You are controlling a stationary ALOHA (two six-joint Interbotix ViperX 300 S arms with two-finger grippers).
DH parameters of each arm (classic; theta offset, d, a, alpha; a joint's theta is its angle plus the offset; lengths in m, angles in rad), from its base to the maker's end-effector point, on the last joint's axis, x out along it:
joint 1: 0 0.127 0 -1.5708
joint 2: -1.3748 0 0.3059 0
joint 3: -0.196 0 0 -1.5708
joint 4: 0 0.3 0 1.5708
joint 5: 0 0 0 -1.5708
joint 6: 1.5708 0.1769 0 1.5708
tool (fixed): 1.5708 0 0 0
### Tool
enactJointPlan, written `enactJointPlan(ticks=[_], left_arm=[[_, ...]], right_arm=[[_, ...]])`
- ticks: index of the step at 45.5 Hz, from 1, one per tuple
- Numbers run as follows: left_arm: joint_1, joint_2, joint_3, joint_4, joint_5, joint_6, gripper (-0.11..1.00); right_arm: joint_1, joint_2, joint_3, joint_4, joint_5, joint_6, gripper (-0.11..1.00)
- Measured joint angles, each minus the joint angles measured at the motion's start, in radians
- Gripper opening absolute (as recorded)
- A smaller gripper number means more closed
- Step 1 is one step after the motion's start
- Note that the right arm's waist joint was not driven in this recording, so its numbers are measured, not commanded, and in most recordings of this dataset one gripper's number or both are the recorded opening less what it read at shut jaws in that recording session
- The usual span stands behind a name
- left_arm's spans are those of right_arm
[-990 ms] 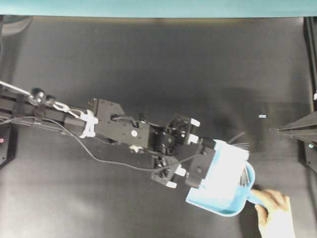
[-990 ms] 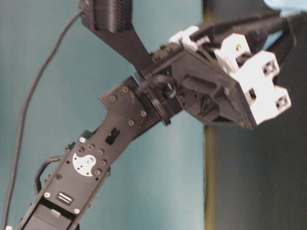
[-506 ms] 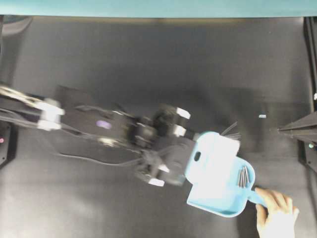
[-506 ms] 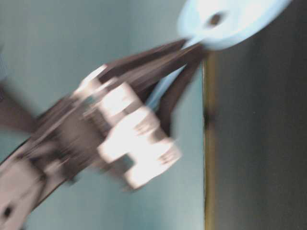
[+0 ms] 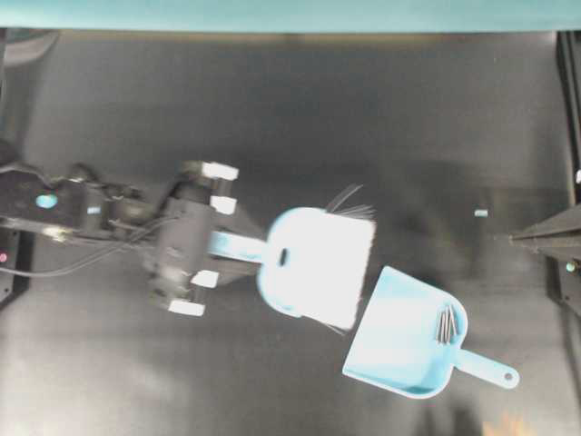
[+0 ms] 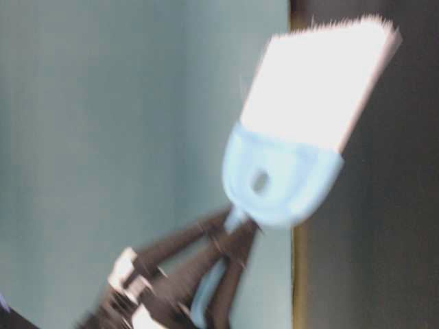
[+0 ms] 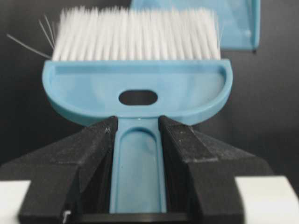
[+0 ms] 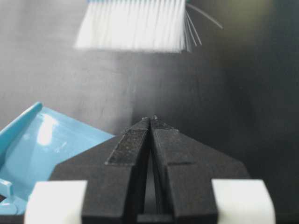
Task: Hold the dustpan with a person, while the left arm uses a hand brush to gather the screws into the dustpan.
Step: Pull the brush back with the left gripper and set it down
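The light blue hand brush with white bristles hangs just left of the dustpan, apart from it. My left gripper is shut on the brush's slim handle; the left wrist view shows both fingers pressed on the handle below the brush head. Several screws lie inside the dustpan near its handle end. The dustpan lies flat on the table with its handle free. The person's hand shows only as a faint blur at the bottom edge. My right gripper is shut and empty at the right edge, above the dustpan.
The table is a black mat with a teal wall along the far edge. A small white speck lies left of the right gripper. The brush fills the table-level view, blurred.
My left arm has pulled the brush back to the left, out of the dustpan. The person's hand has let go of the dustpan handle and withdrawn below the frame. The screws stay in the pan.
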Motion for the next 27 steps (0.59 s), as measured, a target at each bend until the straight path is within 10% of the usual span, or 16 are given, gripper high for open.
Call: enactJointPlan(ticks=[27], left_arm=[[0.043, 0.005, 0.235, 0.002, -0.232, -0.101, 0.3]], right_arm=[[0.0, -0.003, 0.002, 0.0, 0.0, 0.0, -0.01]])
